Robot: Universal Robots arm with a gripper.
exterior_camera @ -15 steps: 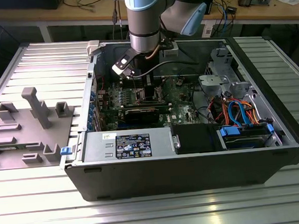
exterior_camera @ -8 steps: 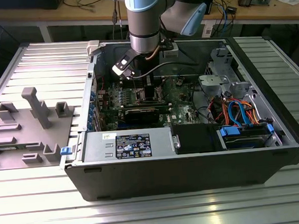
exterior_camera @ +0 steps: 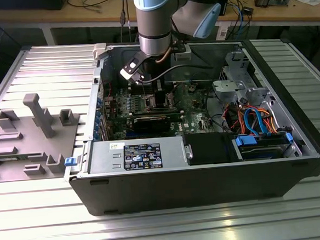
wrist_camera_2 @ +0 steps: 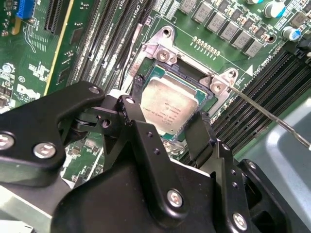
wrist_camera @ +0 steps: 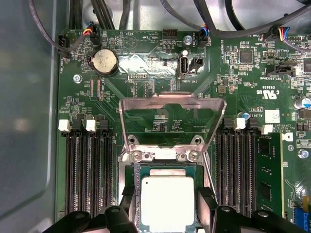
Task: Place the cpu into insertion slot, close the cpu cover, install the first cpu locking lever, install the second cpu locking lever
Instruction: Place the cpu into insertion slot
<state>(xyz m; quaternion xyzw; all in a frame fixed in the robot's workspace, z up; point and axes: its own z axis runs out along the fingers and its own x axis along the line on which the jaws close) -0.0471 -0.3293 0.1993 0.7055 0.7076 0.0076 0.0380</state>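
cpu: face was pale silvery-grey, edged in green.
cpu cover: was bare silvery metal.
motherboard: was green, with fine pale traces and white print.
memory slots: were black, with white end clips.
gripper: was matte black, with silver screw heads.
arm: was grey with pale blue caps.
computer case: was dark grey-black.
cables: were blue and orange.
table: was silvery, ribbed in parallel lines.

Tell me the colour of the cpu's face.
The cpu is pale silvery-grey, best seen in the first wrist view.
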